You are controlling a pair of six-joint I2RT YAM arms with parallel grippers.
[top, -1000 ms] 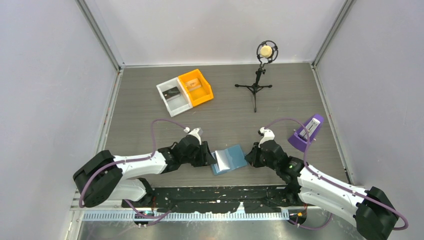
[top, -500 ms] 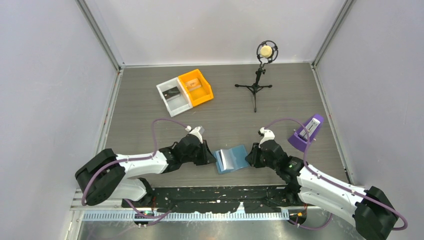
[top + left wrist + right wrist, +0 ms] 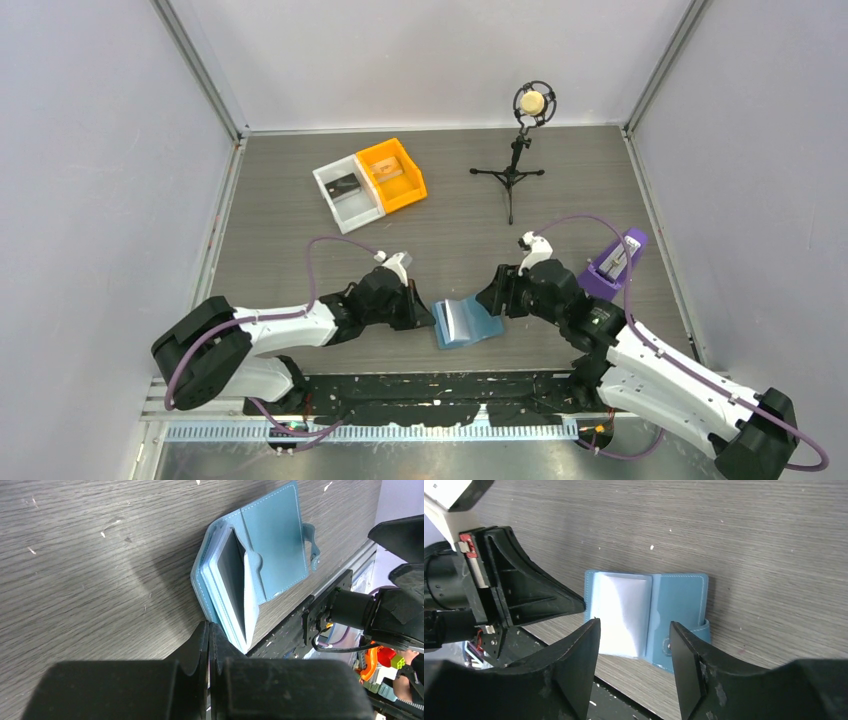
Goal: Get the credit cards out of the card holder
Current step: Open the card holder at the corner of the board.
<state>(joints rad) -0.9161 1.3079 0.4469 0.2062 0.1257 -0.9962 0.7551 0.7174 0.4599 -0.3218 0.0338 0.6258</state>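
Observation:
The light-blue card holder (image 3: 466,322) lies open near the table's front edge, its clear inner sleeves standing up from the left half (image 3: 227,575) (image 3: 621,615). A dark grey face shows in the top sleeve; I cannot tell whether it is a card. My left gripper (image 3: 428,314) (image 3: 209,626) is shut, its tips against the holder's left edge, with nothing seen between them. My right gripper (image 3: 490,298) (image 3: 634,652) hovers open over the holder's right half, touching nothing. A black credit card (image 3: 345,185) lies in the white bin and a tan one (image 3: 390,170) in the orange bin.
The white bin (image 3: 325,180) and orange bin (image 3: 415,182) stand side by side at the back left. A microphone on a tripod (image 3: 515,170) stands at the back right. A purple wedge stand (image 3: 610,265) sits close behind my right arm. A black rail runs along the front edge.
My right gripper opened, let go of the holder's right side and rose back. My left gripper closed and pushed slightly right at the holder's left edge; the sleeves stand higher.

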